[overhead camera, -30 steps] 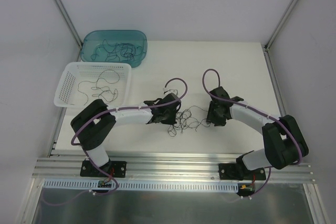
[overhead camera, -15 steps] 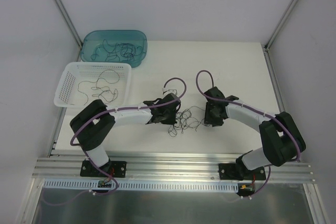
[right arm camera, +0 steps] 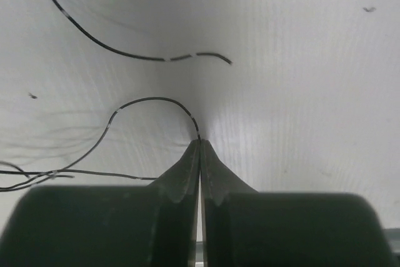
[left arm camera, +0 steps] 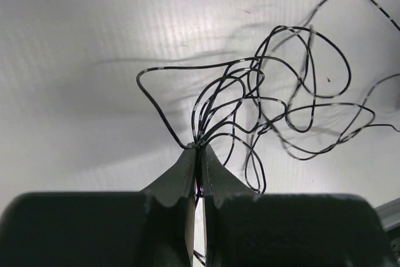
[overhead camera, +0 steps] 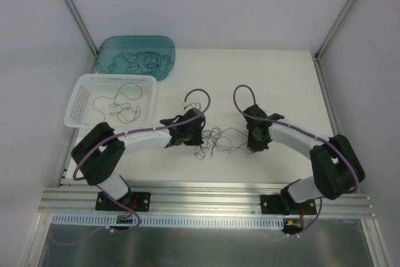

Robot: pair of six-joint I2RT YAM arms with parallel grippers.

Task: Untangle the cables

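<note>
Blue-black, hair-thin curly cables (overhead camera: 219, 141) lie tangled mid-table between both arms. The left gripper (left arm camera: 199, 147) is clamped on several strands and the right gripper (right arm camera: 199, 142) pinches one loop. They look featherlight, floppy and snag-prone, so single strands near loose ends are probably the best place to grab.

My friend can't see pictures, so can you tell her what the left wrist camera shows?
The left hand is pinched shut on several thin dark cables. From the pinch, the cables spread up and to the right in a loopy tangle over a white table.
</note>
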